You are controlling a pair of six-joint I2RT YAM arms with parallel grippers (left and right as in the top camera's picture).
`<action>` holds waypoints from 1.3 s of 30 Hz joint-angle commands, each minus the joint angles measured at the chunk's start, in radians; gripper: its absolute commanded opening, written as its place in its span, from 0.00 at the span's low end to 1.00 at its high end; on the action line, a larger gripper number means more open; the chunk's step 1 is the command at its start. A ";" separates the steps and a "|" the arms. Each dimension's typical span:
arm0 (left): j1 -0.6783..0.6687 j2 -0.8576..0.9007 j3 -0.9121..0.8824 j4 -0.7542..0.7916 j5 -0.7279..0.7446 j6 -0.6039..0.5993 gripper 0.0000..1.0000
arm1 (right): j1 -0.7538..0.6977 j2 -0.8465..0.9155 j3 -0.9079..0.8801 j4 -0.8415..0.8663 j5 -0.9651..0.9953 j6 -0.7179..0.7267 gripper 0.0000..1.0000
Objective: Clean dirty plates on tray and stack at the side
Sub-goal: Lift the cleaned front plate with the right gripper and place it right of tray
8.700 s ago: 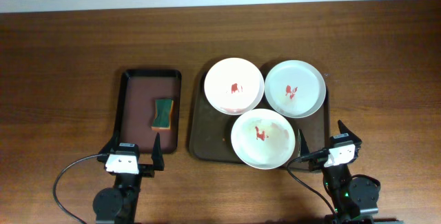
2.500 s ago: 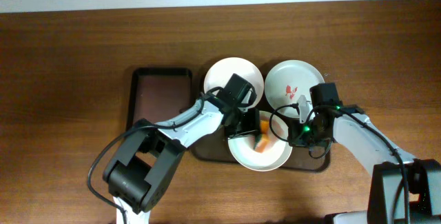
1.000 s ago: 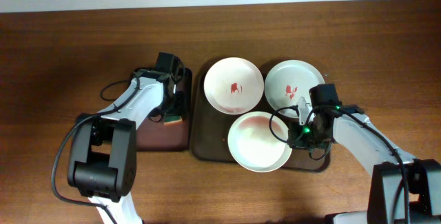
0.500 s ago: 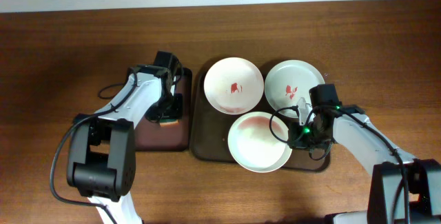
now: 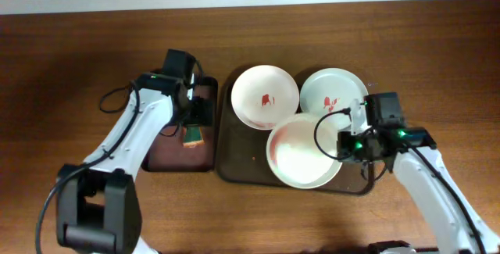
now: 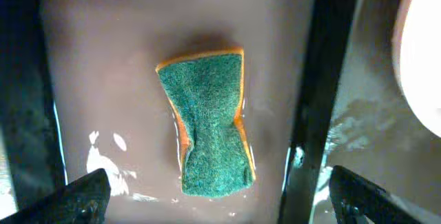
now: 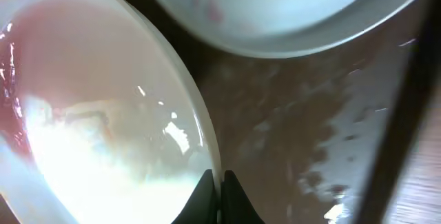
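Grips the front plate [image 5: 301,152] by its right rim with the right gripper [image 5: 342,146], pinched narrow on the edge, probably to lift it off the large brown tray [image 5: 238,160] for stacking on the worktop [image 5: 437,51]. Shows only a faint pink film, so likely wiped. Holds the left gripper [image 5: 195,117] spread wide above the green sponge [image 6: 210,120], which lies free in the narrow dark tray [image 5: 160,156], handy for the red-smeared rear-left plate [image 5: 266,96] and rear-right plate [image 5: 333,98].

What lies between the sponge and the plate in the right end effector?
Overhead view: only the small dark tray's right rim and a bare stretch of the brown tray separate the sponge from the held plate.
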 commanded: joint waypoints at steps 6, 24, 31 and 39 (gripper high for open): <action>0.004 -0.019 0.015 -0.001 0.009 -0.003 1.00 | 0.192 -0.091 0.170 0.001 0.588 -0.010 0.04; 0.004 -0.019 0.015 0.003 0.009 -0.003 1.00 | 0.713 -0.031 0.170 0.004 1.327 -0.014 0.04; 0.004 -0.019 0.015 0.000 0.013 -0.003 1.00 | 0.424 -0.031 0.170 0.011 0.811 0.238 0.04; 0.004 -0.019 0.015 -0.002 0.013 -0.003 1.00 | -0.539 -0.024 0.169 0.011 0.110 0.237 0.04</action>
